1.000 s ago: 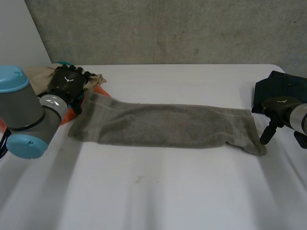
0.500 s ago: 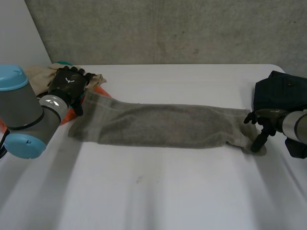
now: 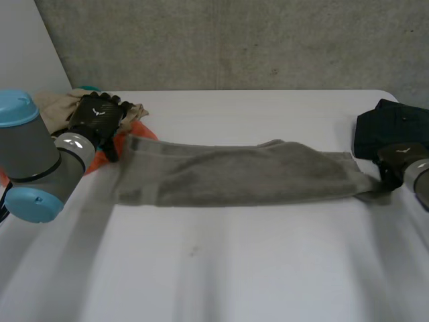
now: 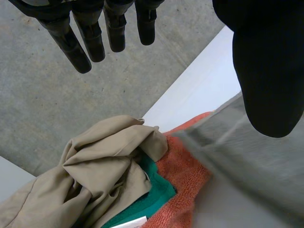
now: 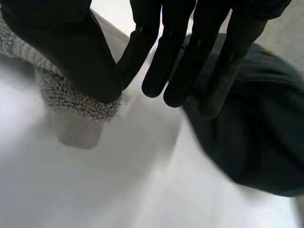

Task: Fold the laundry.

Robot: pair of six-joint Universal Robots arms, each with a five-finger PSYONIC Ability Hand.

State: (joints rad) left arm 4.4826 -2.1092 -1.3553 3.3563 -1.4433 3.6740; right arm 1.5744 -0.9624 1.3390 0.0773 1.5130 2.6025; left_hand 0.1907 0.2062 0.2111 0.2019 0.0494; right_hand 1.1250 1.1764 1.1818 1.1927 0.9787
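A long grey towel (image 3: 241,176) lies stretched across the white table (image 3: 221,268). My right hand (image 3: 397,159) is at its right end. In the right wrist view this hand (image 5: 66,42) pinches the towel's near right corner (image 5: 78,111) between thumb and a finger, with the other fingers straight. My left hand (image 3: 99,121) hovers at the towel's left end. In the left wrist view that hand (image 4: 78,45) is open, fingers straight and thumb apart, with the towel's edge (image 4: 247,166) below the thumb and nothing held.
A pile of laundry sits at the far left: a beige cloth (image 4: 95,166), a teal cloth (image 4: 152,194) and an orange towel (image 4: 187,171). A dark cloth (image 3: 389,124) lies at the right edge, just behind my right hand. A concrete wall stands behind the table.
My right hand has shut on the towel's right corner and drawn it to the right. The towel has slid right and pulled straighter. The left hand has barely moved.
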